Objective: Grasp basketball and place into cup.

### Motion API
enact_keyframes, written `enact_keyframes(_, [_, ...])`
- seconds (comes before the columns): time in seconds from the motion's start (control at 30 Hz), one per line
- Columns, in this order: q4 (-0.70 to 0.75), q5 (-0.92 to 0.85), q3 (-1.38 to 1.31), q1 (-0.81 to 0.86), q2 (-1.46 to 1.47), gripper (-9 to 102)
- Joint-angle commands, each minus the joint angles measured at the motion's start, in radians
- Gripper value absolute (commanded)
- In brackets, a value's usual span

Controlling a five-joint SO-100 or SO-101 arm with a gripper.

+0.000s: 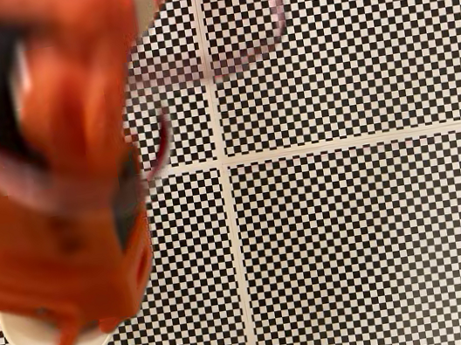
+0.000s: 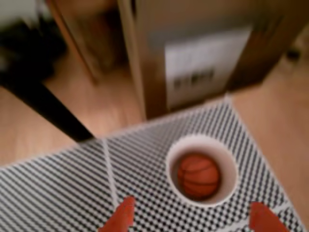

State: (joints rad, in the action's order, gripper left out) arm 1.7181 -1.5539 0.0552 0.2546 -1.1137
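Note:
In the wrist view the orange basketball (image 2: 198, 176) with black seams lies inside the white cup (image 2: 227, 164), which stands upright on the checkered mat. Two orange fingertips (image 2: 123, 218) poke in at the bottom edge, far apart, so my gripper (image 2: 193, 220) is open with nothing between its fingers, held on the near side of the cup. In the fixed view the blurred orange arm (image 1: 65, 191) covers the left side, and just a sliver of the cup (image 1: 28, 339) peeks out beneath it at the lower left.
A black-and-white checkered mat (image 1: 374, 237) with pale dividing lines covers the table. Beyond its far edge in the wrist view are a wooden floor, a cardboard box (image 2: 203, 63) with a white label, and a dark bar (image 2: 48, 108).

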Motion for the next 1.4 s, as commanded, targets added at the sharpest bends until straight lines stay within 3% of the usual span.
enact_keyframes(0.0, [0.011,0.0,0.063,-0.02,-0.12,25])
enact_keyframes(0.37, [0.009,-0.103,0.529,-0.029,-0.528,2])
enact_keyframes(0.53, [0.009,-0.181,0.689,-0.023,-0.675,0])
enact_keyframes(1.13, [-0.008,-0.181,1.333,-0.107,-1.209,0])
enact_keyframes(1.37, [-0.175,-0.156,1.738,-0.176,-1.529,0])
